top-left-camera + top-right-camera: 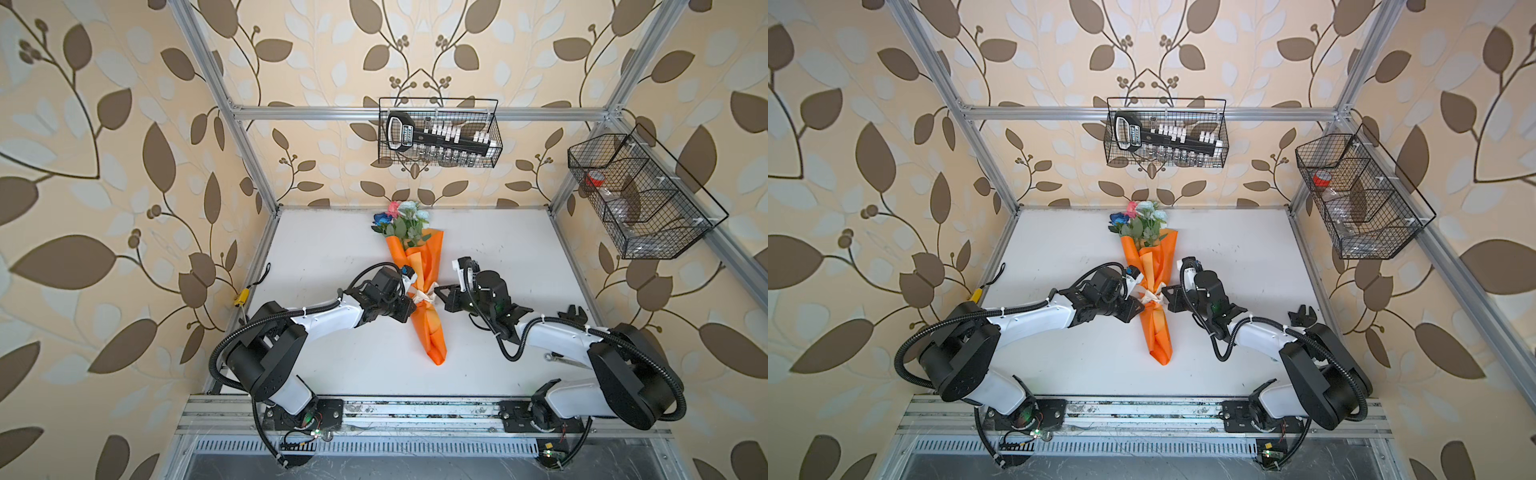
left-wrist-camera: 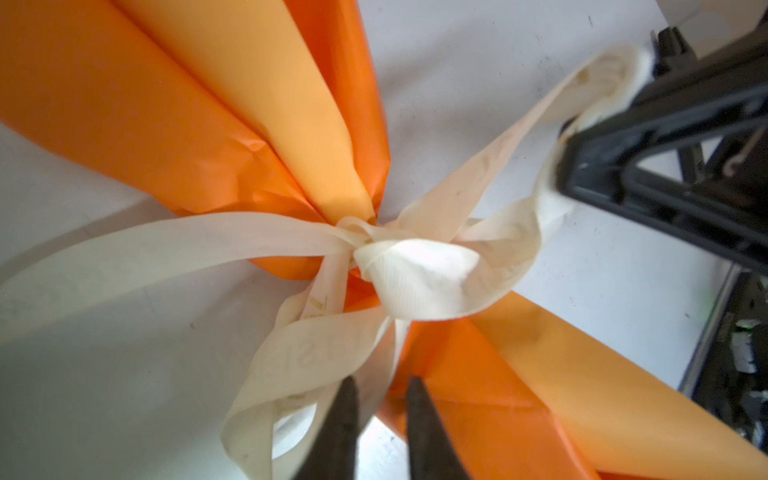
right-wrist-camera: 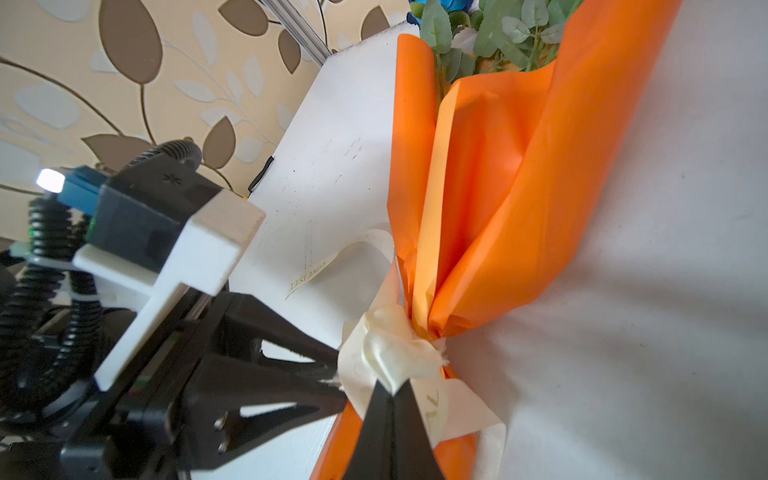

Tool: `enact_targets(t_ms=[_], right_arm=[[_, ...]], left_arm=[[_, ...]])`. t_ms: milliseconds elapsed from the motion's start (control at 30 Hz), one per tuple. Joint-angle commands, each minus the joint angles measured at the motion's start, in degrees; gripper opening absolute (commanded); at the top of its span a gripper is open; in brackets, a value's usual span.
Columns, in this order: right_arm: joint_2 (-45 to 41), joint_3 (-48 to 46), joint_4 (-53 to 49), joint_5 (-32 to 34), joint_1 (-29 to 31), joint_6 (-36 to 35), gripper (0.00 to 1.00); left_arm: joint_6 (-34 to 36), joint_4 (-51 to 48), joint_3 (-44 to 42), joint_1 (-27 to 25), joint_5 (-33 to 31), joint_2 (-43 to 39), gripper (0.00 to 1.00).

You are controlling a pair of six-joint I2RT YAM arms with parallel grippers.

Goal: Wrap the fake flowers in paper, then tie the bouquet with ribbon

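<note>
Bouquet: the bouquet lies flat on the white table, about midway between left and right in both top views.
Ends: the blooms, pink, pale and dark blue, lie at the far end near the back wall. The pointed tip of the orange paper faces the near edge.
Tie: a cream ribbon circles the narrow waist of the paper and is knotted there, with loops spreading out to both sides.
Ribbon tail: one loose end with dark lettering rests on the table on the bouquet's left side.
Left tool: the left gripper sits just left of the waist. Its jaws are drawn close, closing around a ribbon loop but still a little apart.
Right tool: the right gripper sits just right of the waist. Its jaws are together, clamped on a loop of the ribbon at the knot.
Arms: both reach in low from the near rail, and their tips face each other across the tie.
Backdrop: a wire basket hangs on the far rail.
</note>
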Motion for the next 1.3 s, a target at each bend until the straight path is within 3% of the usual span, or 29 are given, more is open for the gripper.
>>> enact_targets(t_ms=[0, 433, 800, 933, 1067, 1267], right_arm=[[0.5, -0.1, 1.0, 0.4, 0.3, 0.6, 0.0], [1.2, 0.7, 0.1, 2.5, 0.3, 0.6, 0.0], [1.8, 0.7, -0.1, 2.2, 0.3, 0.6, 0.0], [1.8, 0.6, -0.2, 2.1, 0.4, 0.7, 0.0], [2.0, 0.3, 0.2, 2.0, 0.3, 0.7, 0.0], [3.0, 0.8, 0.9, 1.3, 0.3, 1.0, 0.0]], left_arm=[[-0.3, 0.0, 2.1, 0.0, -2.4, -0.8, 0.0], [-4.5, -7.8, 9.7, 2.4, 2.9, -3.8, 0.0], [2.0, -18.5, 19.7, 3.2, -1.4, 0.6, 0.0], [-0.7, -23.7, 20.0, 3.9, -3.1, 1.0, 0.0], [-2.7, -22.1, 12.6, 4.1, -0.2, -0.2, 0.31], [-2.1, -17.2, 7.9, 4.1, 0.6, 0.1, 0.31]])
